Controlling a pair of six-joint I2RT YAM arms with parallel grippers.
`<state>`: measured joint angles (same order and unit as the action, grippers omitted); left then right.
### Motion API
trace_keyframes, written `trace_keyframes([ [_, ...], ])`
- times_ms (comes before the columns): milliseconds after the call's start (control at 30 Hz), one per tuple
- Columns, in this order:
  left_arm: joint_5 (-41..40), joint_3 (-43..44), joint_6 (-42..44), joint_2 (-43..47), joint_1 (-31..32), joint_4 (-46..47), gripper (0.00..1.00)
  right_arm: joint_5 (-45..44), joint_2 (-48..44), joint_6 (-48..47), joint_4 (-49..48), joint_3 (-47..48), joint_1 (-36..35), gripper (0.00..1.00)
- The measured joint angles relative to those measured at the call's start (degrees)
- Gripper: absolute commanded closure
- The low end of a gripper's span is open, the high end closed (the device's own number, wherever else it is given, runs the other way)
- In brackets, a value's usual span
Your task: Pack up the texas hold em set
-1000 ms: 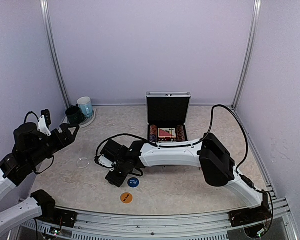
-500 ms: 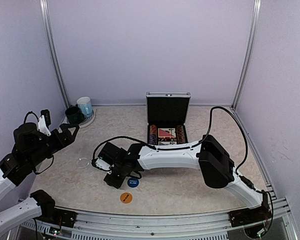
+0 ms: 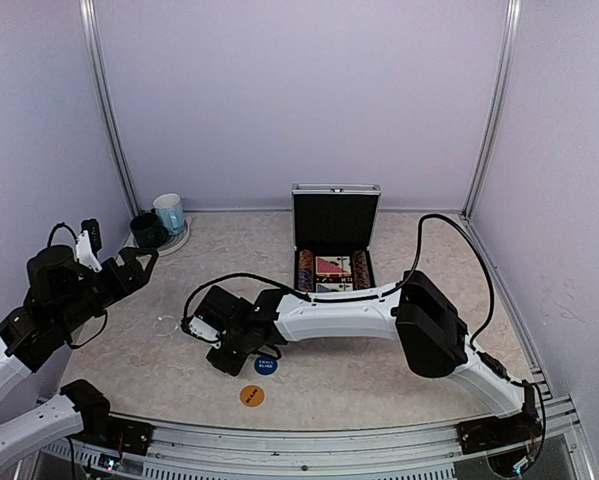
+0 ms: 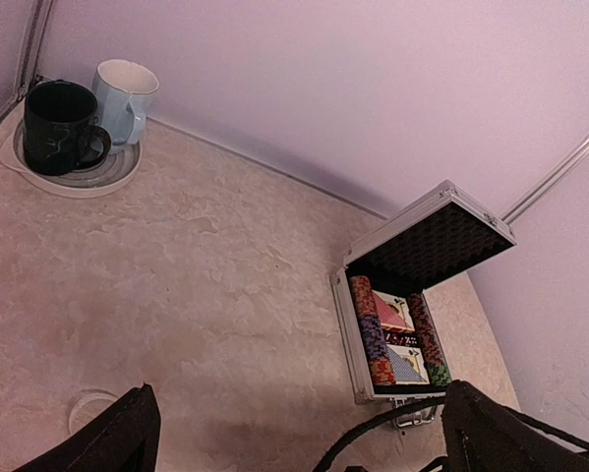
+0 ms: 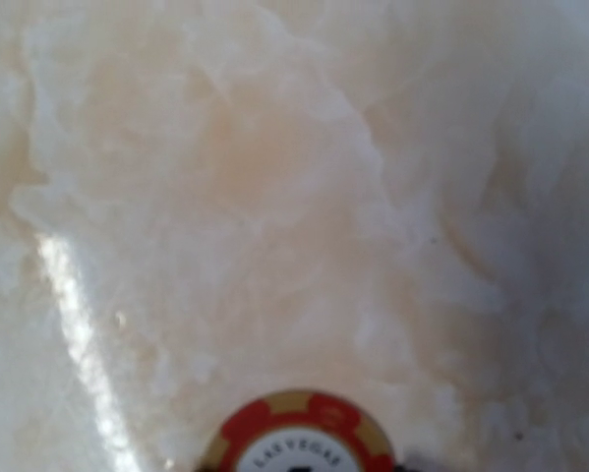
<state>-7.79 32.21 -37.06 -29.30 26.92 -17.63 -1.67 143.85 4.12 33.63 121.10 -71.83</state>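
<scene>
We count one silver case [image 3: 335,232], two round buttons, two mugs and one single poker chip [image 5: 296,441]. The blue button [image 3: 266,365] lies on the table just beside the right pincer [image 3: 219,345], on the side toward the arm bases. The orange button [image 3: 251,396] lies a little farther the same way, apart from the blue one. The chip, red and tan, shows at the lower edge of the right wrist view. The fingers of this pincer are not visible, so we cannot tell if it is spread or pressed together, nor if it touches the chip.

The case stands open well behind the right pincer and to its right, with the lid upright. Inside we see two rows of chips [image 4: 365,305] along the sides and two card decks [image 4: 395,311] between them. The dark green mug [image 4: 58,126] and the light blue mug [image 4: 125,93] stand side by side on one white round coaster [image 4: 78,179], well ahead of the left pincer [image 4: 299,413], which is spread wide and holds nothing. A small clear ring [image 4: 90,405] lies near one of its fingers.

Compared with one second ago, the right pincer has hardly moved, still close to the blue button. The case, both mugs, the orange button and the left arm are as before.
</scene>
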Motion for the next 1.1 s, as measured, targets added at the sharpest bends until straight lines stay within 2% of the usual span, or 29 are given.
trace_keyframes([
  [533, 1.2, -0.9, -0.5, 0.0, 0.0, 0.1, 0.01, -4.7, -4.0, -0.1, -2.1, -6.1, -0.2, 0.63],
  [700, 2.1, -1.7, -1.3, -0.5, 0.0, 0.3, 0.01, -6.1, -6.3, -0.4, -1.9, -8.0, -0.2, 0.57],
  [900, 3.2, -2.6, -1.8, -1.5, 0.0, 0.5, 0.01, -6.1, -7.3, -0.6, -2.0, -8.0, -0.2, 0.39],
  [1100, 3.5, -2.7, -2.0, -1.5, 0.0, 0.5, 0.01, -5.2, -6.2, -0.5, -1.6, -5.5, -0.2, 0.36],
])
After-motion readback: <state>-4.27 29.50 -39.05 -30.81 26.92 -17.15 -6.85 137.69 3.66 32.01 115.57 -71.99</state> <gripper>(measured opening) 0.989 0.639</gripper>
